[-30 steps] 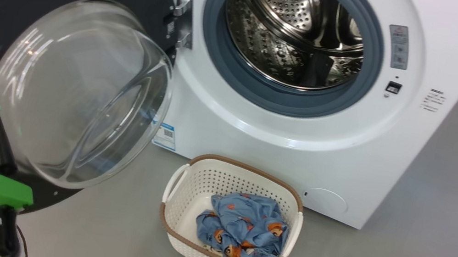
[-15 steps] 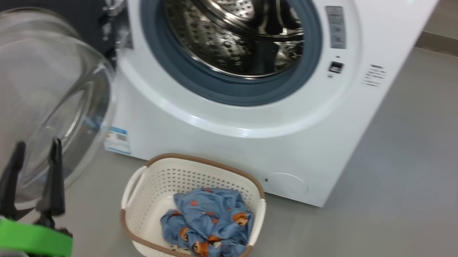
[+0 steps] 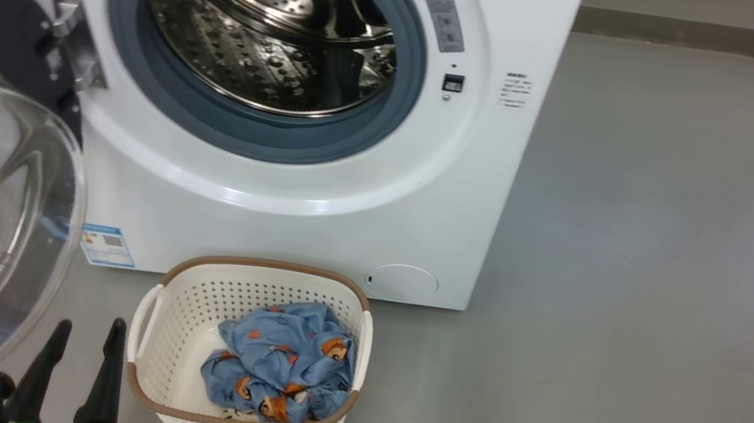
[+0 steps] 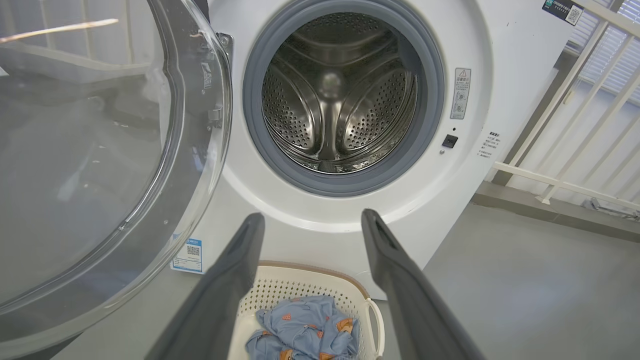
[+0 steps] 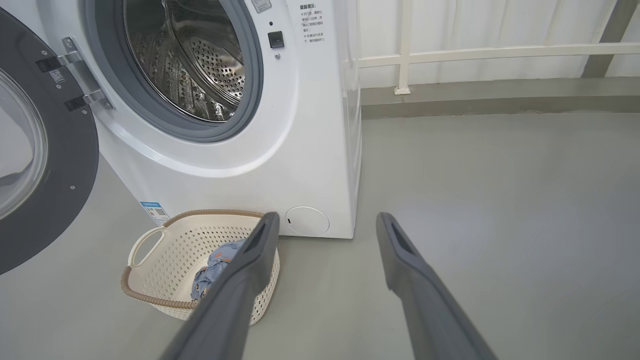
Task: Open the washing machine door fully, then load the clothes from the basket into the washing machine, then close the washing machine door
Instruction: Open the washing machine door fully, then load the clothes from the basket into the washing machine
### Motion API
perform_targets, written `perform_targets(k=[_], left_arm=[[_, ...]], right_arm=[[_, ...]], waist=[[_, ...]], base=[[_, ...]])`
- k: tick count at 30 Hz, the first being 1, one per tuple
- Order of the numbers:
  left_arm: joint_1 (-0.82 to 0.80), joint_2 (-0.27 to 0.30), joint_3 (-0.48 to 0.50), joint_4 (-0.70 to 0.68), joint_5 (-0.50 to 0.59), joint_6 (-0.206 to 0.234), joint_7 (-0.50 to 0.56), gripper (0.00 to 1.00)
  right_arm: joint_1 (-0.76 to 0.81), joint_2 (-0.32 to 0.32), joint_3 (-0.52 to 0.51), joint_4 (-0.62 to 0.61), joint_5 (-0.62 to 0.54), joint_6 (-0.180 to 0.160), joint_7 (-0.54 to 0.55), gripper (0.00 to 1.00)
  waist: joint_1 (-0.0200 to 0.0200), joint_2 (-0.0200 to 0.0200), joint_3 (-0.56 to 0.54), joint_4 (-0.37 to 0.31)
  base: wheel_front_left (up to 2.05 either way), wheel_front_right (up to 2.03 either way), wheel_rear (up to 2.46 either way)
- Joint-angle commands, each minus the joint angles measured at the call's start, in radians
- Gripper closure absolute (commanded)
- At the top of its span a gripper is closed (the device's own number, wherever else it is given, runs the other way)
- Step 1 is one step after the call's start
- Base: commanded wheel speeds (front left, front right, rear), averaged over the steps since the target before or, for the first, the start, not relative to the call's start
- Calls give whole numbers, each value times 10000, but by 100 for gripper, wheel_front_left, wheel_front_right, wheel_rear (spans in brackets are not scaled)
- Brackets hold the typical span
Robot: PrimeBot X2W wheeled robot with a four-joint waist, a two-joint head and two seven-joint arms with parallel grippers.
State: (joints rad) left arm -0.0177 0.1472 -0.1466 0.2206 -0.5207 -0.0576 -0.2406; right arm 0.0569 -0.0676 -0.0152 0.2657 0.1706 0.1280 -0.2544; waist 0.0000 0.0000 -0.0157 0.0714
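Beside the basket (image 3: 199, 293), the spread, empty left gripper (image 3: 90, 326) should drop onto the middle of the clothes (image 3: 283, 360) and pinch deep.

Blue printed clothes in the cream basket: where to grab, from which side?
Pinch the raised crumpled fold atop the light blue fabric clothes with orange-brown figures, coming straight down. They lie heaped toward the right wall of the cream-white perforated plastic basket, whose walls block a side approach; its top is open. The open left gripper is nearest, so probably best.
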Motion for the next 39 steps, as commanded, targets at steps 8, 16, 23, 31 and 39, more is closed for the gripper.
perform_targets(k=[8, 16, 23, 31, 39], left_arm=[[237, -51, 657, 369, 280, -70, -204, 0], [529, -311, 1045, 204, 739, -97, -210, 0], [552, -425, 1291, 29, 1279, -106, -211, 0], [714, -523, 1591, 132, 1738, -146, -211, 0], [784, -604, 1699, 219, 1902, -217, -212, 0]], right_arm=[[-518, -126, 233, -467, 3, 27, -74, 0], [-512, -138, 115, -566, -34, 27, -74, 0], [-519, -150, 6, -582, -90, 27, -74, 0], [-525, -165, -221, -552, -301, 27, -74, 0], [-532, -125, -488, -552, -513, 27, -74, 0]], waist=[[0, 0, 211, -356], [0, 0, 333, -410], [0, 0, 305, -340], [0, 0, 174, -109], [0, 0, 190, 147]], base=[[0, 0, 0], [0, 0, 0], [0, 0, 0], [0, 0, 0], [0, 0, 0]])
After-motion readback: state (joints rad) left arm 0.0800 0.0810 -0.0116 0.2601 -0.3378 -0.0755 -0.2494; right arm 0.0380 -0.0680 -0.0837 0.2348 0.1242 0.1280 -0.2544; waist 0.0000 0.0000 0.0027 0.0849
